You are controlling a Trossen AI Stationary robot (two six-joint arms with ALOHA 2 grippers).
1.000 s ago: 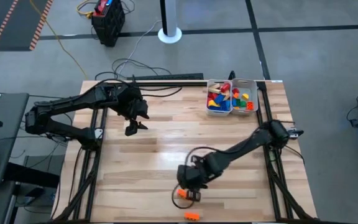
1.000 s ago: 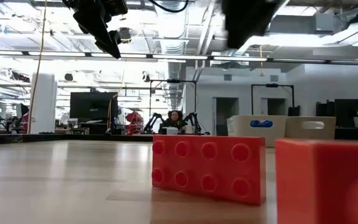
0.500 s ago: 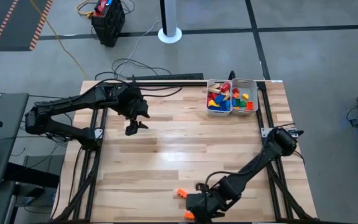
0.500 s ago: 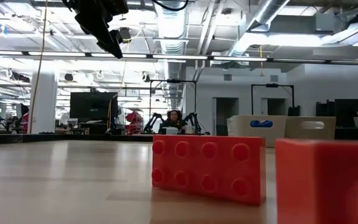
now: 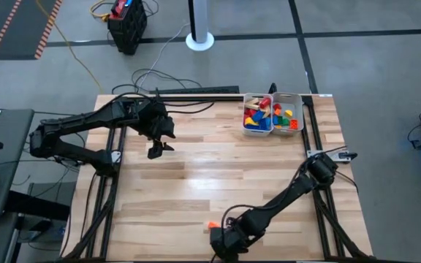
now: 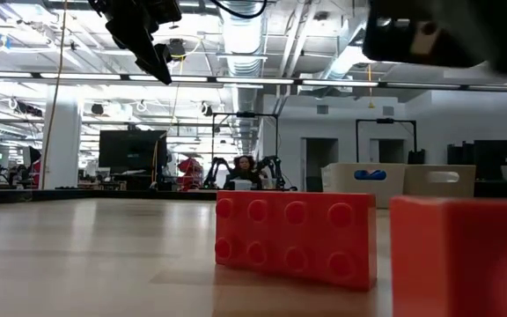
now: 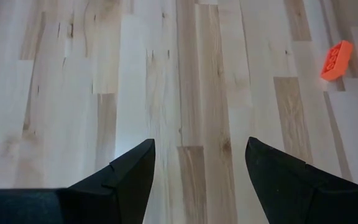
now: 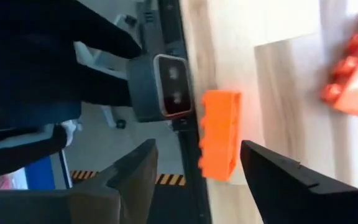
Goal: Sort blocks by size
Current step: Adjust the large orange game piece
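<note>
Two orange blocks lie flat on the table near its front edge. One orange block (image 5: 212, 226) shows in the high view; the other orange block (image 8: 219, 134) lies at the very edge, beyond and between the fingers of my right gripper (image 8: 197, 148), which is open and slants down over it (image 5: 222, 247). In the low view both blocks (image 6: 293, 238) (image 6: 460, 255) stand close up. My left gripper (image 5: 156, 150) hangs open over bare table at the far left (image 7: 197, 149). More blocks fill the white trays (image 5: 272, 113).
The white trays stand at the table's far right corner. The low camera's housing (image 8: 160, 87) sits right at the near edge beside the block. Cables (image 5: 174, 91) run along the far edge. Bare wood lies across the table's middle.
My right gripper has gone from beside the orange block on the table toward the near edge and downward, tipping steeper, and now covers the block at the edge. Neither block has moved.
</note>
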